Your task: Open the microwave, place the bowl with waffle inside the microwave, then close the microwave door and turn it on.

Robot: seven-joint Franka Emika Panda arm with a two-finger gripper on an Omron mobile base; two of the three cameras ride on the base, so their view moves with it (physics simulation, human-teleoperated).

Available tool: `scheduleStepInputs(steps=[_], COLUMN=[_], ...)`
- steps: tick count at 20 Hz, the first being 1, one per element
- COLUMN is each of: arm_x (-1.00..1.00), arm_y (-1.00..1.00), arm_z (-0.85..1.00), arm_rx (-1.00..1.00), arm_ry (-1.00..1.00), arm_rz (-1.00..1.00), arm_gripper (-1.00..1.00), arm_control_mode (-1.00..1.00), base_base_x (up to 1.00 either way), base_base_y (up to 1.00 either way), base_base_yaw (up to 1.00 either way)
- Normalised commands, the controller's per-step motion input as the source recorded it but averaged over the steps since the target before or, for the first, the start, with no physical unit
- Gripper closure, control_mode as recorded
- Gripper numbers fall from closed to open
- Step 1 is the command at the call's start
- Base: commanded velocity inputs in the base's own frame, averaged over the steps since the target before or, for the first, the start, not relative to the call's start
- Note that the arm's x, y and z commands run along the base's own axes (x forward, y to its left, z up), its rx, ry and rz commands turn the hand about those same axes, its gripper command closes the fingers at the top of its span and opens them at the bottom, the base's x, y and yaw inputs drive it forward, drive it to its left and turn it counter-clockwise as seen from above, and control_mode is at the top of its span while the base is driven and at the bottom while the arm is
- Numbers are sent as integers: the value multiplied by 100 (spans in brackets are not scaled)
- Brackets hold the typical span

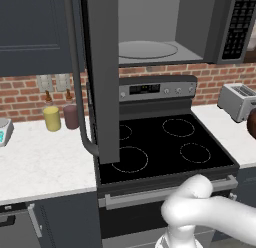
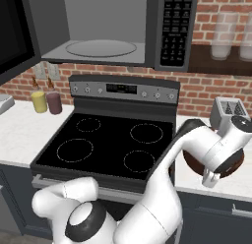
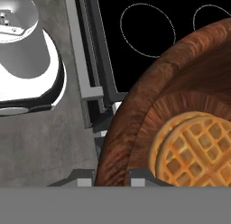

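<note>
The microwave [image 1: 200, 22] hangs over the stove with its light grey inside and round turntable [image 2: 101, 47] showing. The microwave door [image 1: 102, 77] is swung wide open to the left, its bar handle [image 1: 78, 92] facing left. The reddish-brown bowl [image 3: 135, 114] holds a golden waffle [image 3: 198, 151] and is on the counter right of the stove, by the toaster, as seen in the bowl [image 2: 231, 168] under the hand. My gripper [image 3: 113, 180] straddles the bowl's near rim, one finger outside and one inside, both touching the wall.
The black-topped stove [image 1: 165, 142] lies below the microwave. A silver toaster [image 2: 228, 111] stands behind the bowl. A yellow jar [image 1: 51, 118] and a maroon jar [image 1: 71, 116] stand on the left counter [image 1: 45, 162]. The keypad [image 2: 176, 26] is on the microwave's right side.
</note>
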Motion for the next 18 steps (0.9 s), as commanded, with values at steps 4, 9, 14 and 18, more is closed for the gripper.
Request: scheduleStepInputs(steps=[4, 9, 14, 18], arm_x=[-69, -61, -48, -35], arm_y=[100, 100, 100, 100], arm_z=[79, 68, 58, 61], arm_rx=[-2, -3, -5, -14], arm_ry=[-15, -21, -22, -10], arm_rz=[0, 0, 0, 1], arm_gripper=[100, 100, 100, 100], arm_control_mode=[-100, -100, -100, -100], base_base_x=[0, 0, 0, 0], base_base_y=[0, 0, 0, 0], base_base_yaw=[0, 0, 0, 0])
